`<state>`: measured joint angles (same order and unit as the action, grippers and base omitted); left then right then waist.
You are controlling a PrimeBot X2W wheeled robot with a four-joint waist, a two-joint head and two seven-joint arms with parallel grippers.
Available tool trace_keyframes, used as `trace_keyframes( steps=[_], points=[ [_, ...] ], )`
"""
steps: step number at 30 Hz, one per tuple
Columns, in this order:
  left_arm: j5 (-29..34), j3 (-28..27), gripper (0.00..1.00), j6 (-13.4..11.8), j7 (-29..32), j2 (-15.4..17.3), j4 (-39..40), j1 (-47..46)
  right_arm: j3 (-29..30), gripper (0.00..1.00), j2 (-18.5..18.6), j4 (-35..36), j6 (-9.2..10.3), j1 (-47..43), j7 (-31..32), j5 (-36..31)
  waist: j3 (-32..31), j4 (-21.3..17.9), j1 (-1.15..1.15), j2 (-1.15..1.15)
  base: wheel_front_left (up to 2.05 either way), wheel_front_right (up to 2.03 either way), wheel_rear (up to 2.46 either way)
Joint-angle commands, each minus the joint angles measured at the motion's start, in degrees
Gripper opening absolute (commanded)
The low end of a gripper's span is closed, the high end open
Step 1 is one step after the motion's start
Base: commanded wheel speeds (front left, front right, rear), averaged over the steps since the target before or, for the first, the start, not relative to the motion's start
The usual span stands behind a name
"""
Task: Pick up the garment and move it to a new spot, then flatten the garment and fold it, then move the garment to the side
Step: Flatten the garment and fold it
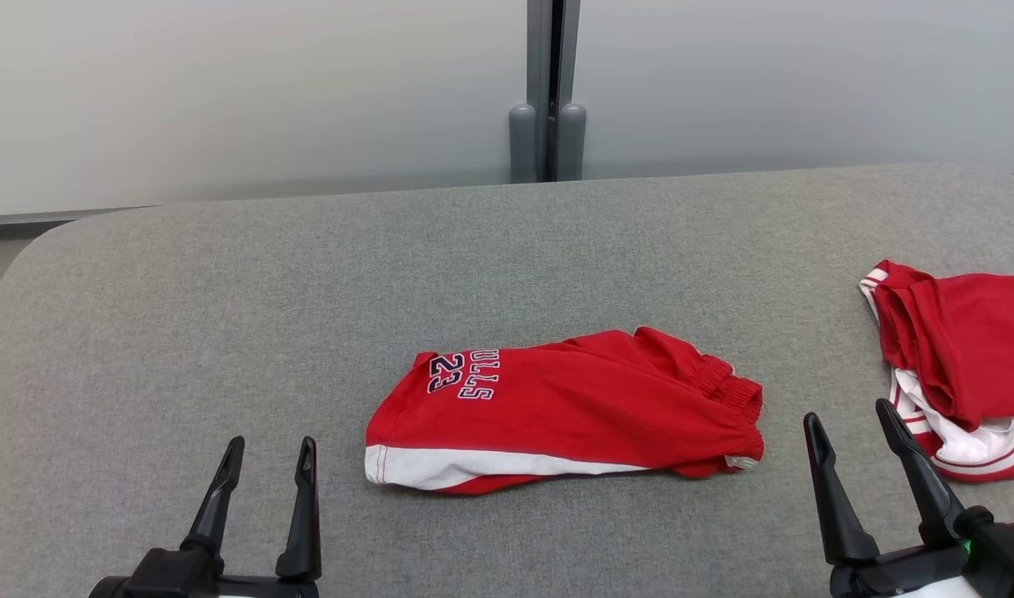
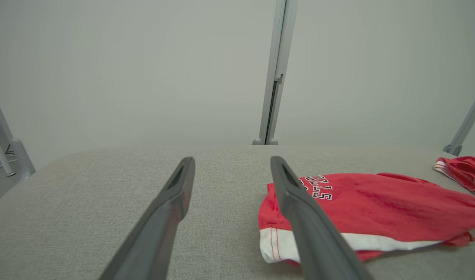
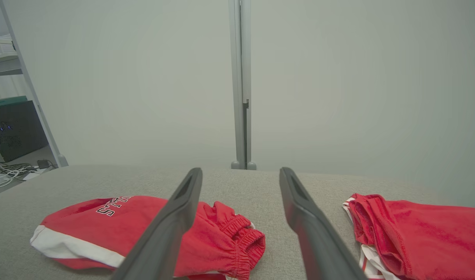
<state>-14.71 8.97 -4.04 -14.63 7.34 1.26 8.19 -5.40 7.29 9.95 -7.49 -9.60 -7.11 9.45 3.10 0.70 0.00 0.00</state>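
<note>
The garment (image 1: 569, 407) is a pair of red shorts with a white hem stripe and "BULLS 23" lettering, folded in half and lying in the middle of the grey table (image 1: 307, 291). It also appears in the left wrist view as the garment (image 2: 377, 202) and in the right wrist view as the garment (image 3: 116, 229). My left gripper (image 1: 271, 453) hovers open near the table's front left, left of the shorts. Open too, my right gripper (image 1: 851, 419) stands at the front right, just past the elastic waistband. Neither touches the cloth.
A second pile of red and white clothing (image 1: 963, 365) lies at the table's right edge, close behind my right gripper. A grey partition wall with a vertical post (image 1: 548, 91) stands behind the table. Shelving and cables (image 3: 11, 155) sit beyond the left end.
</note>
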Motion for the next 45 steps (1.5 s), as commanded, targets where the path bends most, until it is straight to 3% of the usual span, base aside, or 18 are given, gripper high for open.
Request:
trace_keyframes(
  steps=[1,14,26,35,36,37,38,39,45],
  points=[
    [0.0,0.0,1.0,-0.1,0.2,0.4,-0.2,0.2,0.1,1.0,0.0,0.1,-0.01,-0.6,-0.1,-0.1,0.0,0.0,0.0,0.0,0.0,0.0,0.0],
    [-0.7,1.1,1.0,0.6,0.6,0.8,-1.6,-1.9,-0.2,1.0,-0.6,-0.6,-0.01,0.7,-0.3,1.4,0.8,0.0,0.0,0.0,0.0,0.0,0.0],
    [-4.2,4.8,1.0,6.2,7.5,0.4,-11.5,-10.1,-1.7,1.0,-0.7,-2.7,-0.01,3.4,-1.0,2.5,4.3,-1.7,0.0,0.0,0.0,0.0,0.0],
    [-7.4,5.4,0.98,8.0,9.8,-0.2,-18.3,-12.4,-1.9,1.0,-0.8,-5.1,-0.01,4.3,-1.6,3.1,6.2,-3.1,0.0,0.0,0.0,0.0,0.0],
    [-7.5,5.4,0.86,7.9,9.8,-0.1,-18.4,-12.3,-2.0,1.0,-0.8,-5.3,-0.01,4.4,-1.6,3.2,6.3,-3.3,0.0,0.0,0.0,0.0,0.0],
    [-7.6,5.3,0.44,7.9,9.6,-0.1,-18.4,-12.2,-1.9,1.0,-0.8,-5.5,-0.01,4.5,-1.6,3.3,6.4,-3.4,0.0,0.0,0.0,0.0,0.0],
    [-7.8,5.4,0.11,8.0,9.6,0.1,-18.3,-11.9,-1.8,1.0,-0.8,-5.8,-0.01,4.5,-1.6,3.4,6.4,-3.4,0.0,0.0,0.0,0.0,0.0],
    [-8.0,5.5,0.0,8.2,9.8,0.0,-18.1,-11.6,-1.7,1.0,-0.7,-5.9,-0.01,4.6,-1.7,3.5,6.5,-3.4,0.0,0.0,0.0,0.0,0.0],
    [-7.4,5.8,0.0,8.0,9.3,0.7,-16.5,-11.1,-1.2,1.0,-0.3,-7.6,-0.01,4.8,-1.4,4.0,6.8,-3.2,0.0,0.0,0.0,0.0,0.0]
  ],
)
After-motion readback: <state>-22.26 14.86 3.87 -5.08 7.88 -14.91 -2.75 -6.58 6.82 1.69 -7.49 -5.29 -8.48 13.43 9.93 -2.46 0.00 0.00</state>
